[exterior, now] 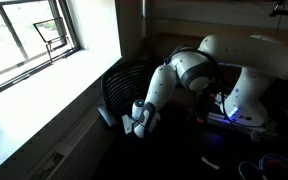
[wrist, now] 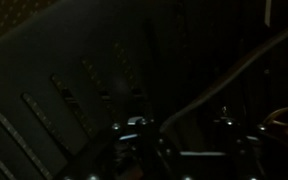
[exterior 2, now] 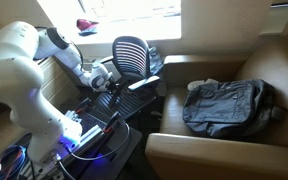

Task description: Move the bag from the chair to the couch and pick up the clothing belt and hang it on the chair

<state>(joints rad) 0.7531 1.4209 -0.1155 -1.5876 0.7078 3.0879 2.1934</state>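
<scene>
Now, nearest in, your tool (exterior 2: pixel 106 77) hangs low at the chair (exterior 2: pixel 132 52) seat. The wrist view is too dark to tell whether it's spread or clenched. A thin line crossing that view looks like the clothing belt (wrist: pixel 219 88) — centre it between the fingers before closing, and take it mid-length so it drapes evenly. Farther off, the bag (exterior 2: pixel 226 105) already lies on the couch (exterior 2: pixel 274 55).
</scene>
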